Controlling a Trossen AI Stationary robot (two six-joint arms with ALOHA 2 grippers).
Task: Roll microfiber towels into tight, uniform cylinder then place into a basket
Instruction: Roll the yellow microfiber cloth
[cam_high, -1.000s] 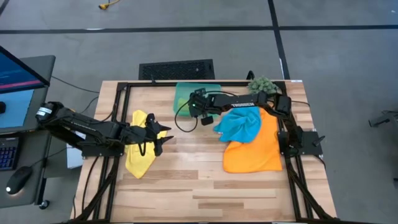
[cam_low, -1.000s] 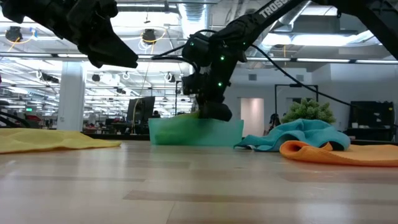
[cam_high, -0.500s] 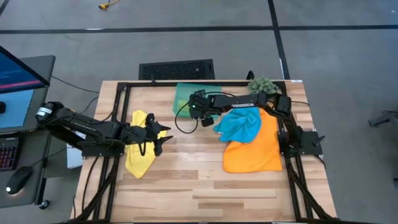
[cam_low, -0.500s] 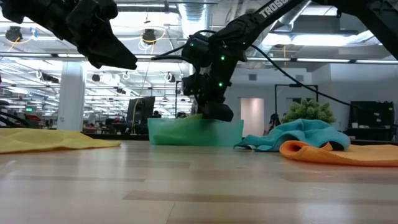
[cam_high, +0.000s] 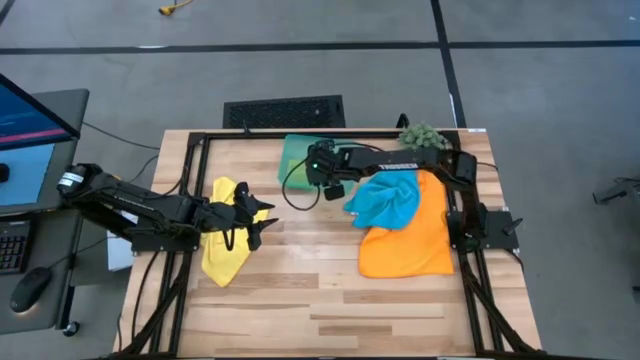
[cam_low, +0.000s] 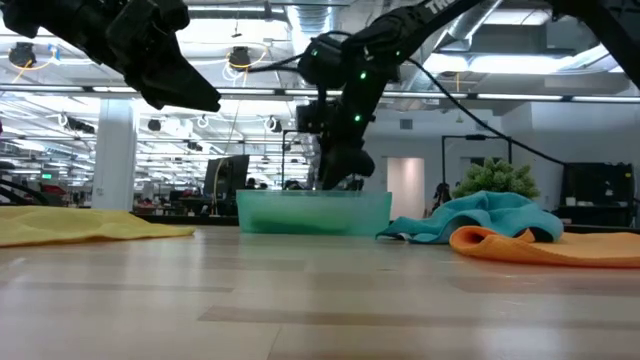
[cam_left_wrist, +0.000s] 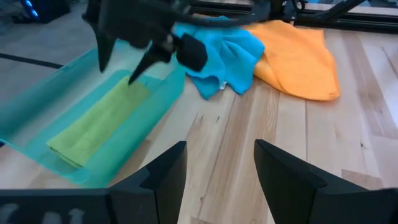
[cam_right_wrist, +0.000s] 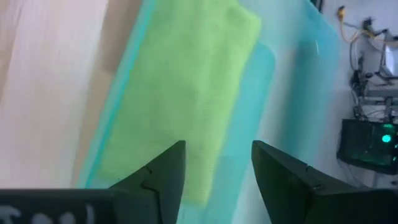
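Green towel (cam_right_wrist: 180, 93) is laid in the basket (cam_left_wrist: 37, 140); right gripper (cam_right_wrist: 214, 180) jaws released, so it's best lifted straight up. Left gripper (cam_left_wrist: 217, 180) jaws also spread.

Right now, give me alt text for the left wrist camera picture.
A rolled green towel lies in a teal basket, with the right gripper open just above it. Beyond sit a crumpled blue towel and an orange towel on the wooden table.

Both arms (cam_high: 150, 208) are matte black with loose black cables; the right arm (cam_high: 400, 160) shows white lettering and green lights.
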